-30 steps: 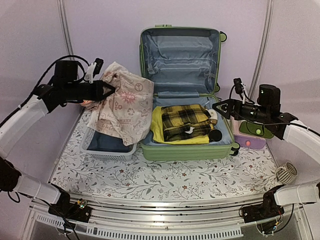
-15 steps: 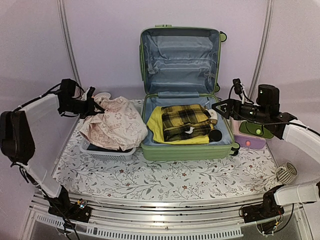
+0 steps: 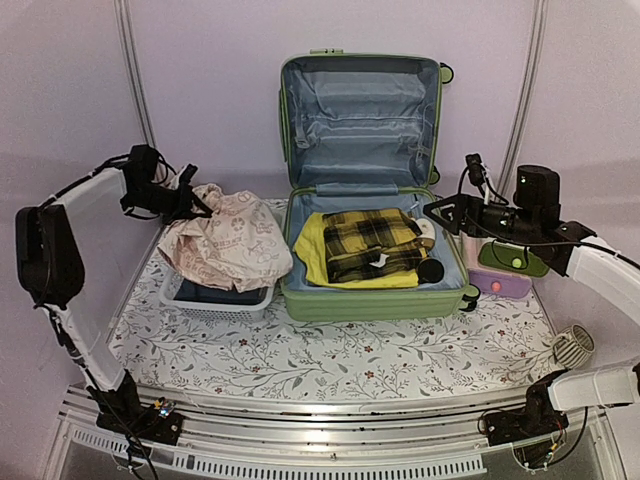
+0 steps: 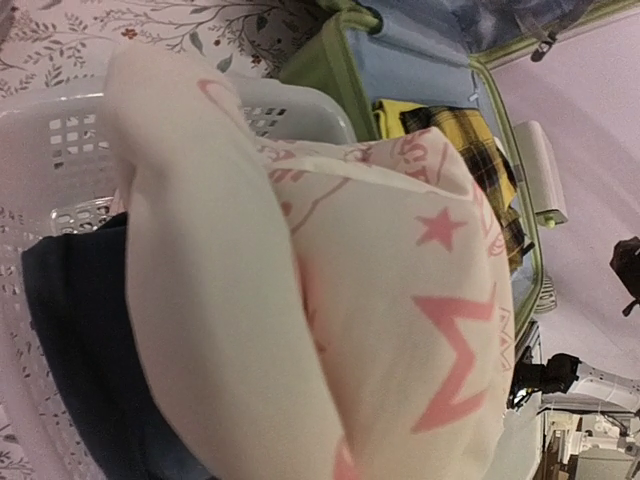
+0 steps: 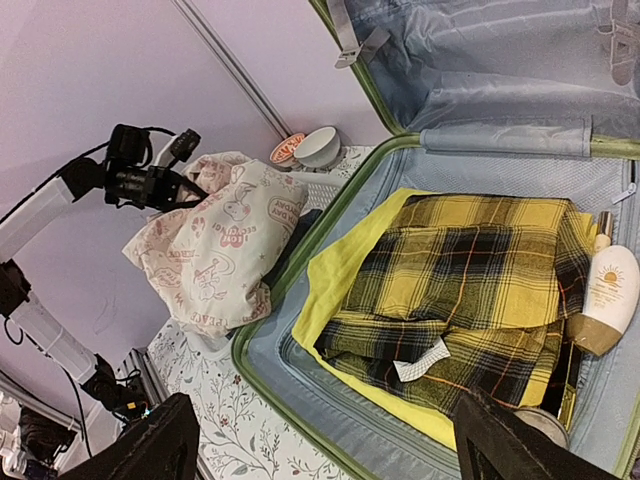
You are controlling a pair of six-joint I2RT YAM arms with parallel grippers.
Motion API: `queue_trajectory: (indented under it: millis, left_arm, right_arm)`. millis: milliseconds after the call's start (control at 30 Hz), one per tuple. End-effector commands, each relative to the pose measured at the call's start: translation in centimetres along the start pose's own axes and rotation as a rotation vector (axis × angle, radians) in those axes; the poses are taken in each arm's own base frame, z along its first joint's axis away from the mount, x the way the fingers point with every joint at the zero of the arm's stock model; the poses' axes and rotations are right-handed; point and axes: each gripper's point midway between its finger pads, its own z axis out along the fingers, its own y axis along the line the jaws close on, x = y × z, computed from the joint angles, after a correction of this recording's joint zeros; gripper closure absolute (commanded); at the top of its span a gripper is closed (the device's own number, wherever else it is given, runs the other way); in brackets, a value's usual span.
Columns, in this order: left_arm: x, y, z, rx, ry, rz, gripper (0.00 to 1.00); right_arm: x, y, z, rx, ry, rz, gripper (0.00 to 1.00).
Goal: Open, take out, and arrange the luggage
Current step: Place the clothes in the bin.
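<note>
The light-green luggage (image 3: 375, 303) lies open at the table's middle, its lid upright. Inside it a yellow plaid shirt (image 3: 370, 243) rests on a yellow garment (image 3: 312, 262). My left gripper (image 3: 188, 200) is shut on a cream pink-printed cloth (image 3: 230, 245), which drapes over the white basket (image 3: 215, 300) left of the luggage. In the left wrist view the cloth (image 4: 330, 270) fills the middle of the frame and hides the fingers. My right gripper (image 3: 437, 212) hangs open at the luggage's right rim. In its wrist view the black fingers (image 5: 150, 445) stand wide over the luggage's rim (image 5: 290, 400) and the shirt (image 5: 480, 290).
A dark blue garment (image 4: 70, 330) lies in the basket (image 4: 60, 150). A sunscreen bottle (image 5: 605, 295) sits at the luggage's right side. A white-green-purple box (image 3: 500, 275) stands right of the luggage, a small round white object (image 3: 572, 345) further right. A bowl (image 5: 318, 147) stands behind the basket.
My left arm has swung left and back, carrying the printed cloth from beside the luggage down onto the basket. The right gripper has hardly moved.
</note>
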Motion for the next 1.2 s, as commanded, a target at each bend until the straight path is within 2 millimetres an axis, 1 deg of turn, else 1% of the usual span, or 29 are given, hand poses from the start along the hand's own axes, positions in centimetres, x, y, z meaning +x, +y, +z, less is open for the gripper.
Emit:
queue_trajectory:
  millis: [0,67,200,367,433,500,533,567,633,700,767,800,867,1033,1100,1167]
  left_arm:
    - [0.6,-7.1,-3.8,0.077,-0.07,0.132,1.0]
    - [1.5,-8.7,-4.9,0.074,-0.088,0.157,1.0]
    - [2.9,-12.1,-8.4,0.109,-0.159,0.201,1.0]
    - [5.1,-17.6,-12.5,0.279,-0.208,0.267,1.0]
    - [6.0,-19.3,-13.9,0.337,-0.214,0.295,1.0]
    - [6.7,-20.4,-14.9,0.367,-0.222,0.326,1.0]
    - [6.8,-20.3,-15.1,0.355,-0.228,0.337,1.0]
    - [6.7,-19.8,-15.1,0.328,-0.233,0.333,1.0]
    - [6.1,-17.5,-14.1,0.251,-0.223,0.28,1.0]
    - [5.4,-14.5,-12.5,0.162,-0.196,0.223,1.0]
    - [4.8,-11.6,-10.3,0.095,-0.155,0.177,1.0]
    - [4.5,-10.4,-9.2,0.078,-0.137,0.161,1.0]
    - [3.8,-8.6,-7.3,0.075,-0.106,0.137,1.0]
    - [1.8,-5.9,-3.2,0.118,-0.036,0.103,1.0]
    - [1.2,-5.8,-2.4,0.141,-0.014,0.088,1.0]
    - [0.5,-6.3,-2.3,0.163,-0.019,0.088,1.0]
  right_arm:
    - [-0.6,0.4,0.1,-0.008,-0.005,-0.008,0.1]
    - [-0.3,0.4,0.2,-0.01,0.001,-0.002,0.1]
    - [-0.3,0.4,0.3,-0.014,0.002,0.003,0.11]
    - [-0.7,0.8,0.4,-0.024,-0.006,-0.003,0.1]
    - [-0.7,0.8,0.4,-0.027,-0.005,0.001,0.11]
    - [-0.6,0.8,0.5,-0.03,-0.001,0.008,0.11]
    - [-0.5,0.9,0.6,-0.031,0.002,0.01,0.11]
    - [-0.5,0.9,0.6,-0.034,0.003,0.012,0.11]
    - [-0.4,0.9,0.6,-0.031,0.005,0.016,0.11]
    - [-0.4,0.7,0.6,-0.023,0.006,0.021,0.11]
    - [-0.2,0.7,0.7,-0.022,0.011,0.022,0.11]
    - [-0.2,0.7,0.7,-0.019,0.013,0.023,0.11]
    - [-0.2,0.7,0.6,-0.018,0.013,0.023,0.11]
    - [-0.1,0.5,0.5,-0.009,0.013,0.021,0.11]
    - [0.0,0.5,0.5,-0.007,0.017,0.022,0.11]
    - [0.1,0.5,0.5,-0.005,0.018,0.023,0.11]
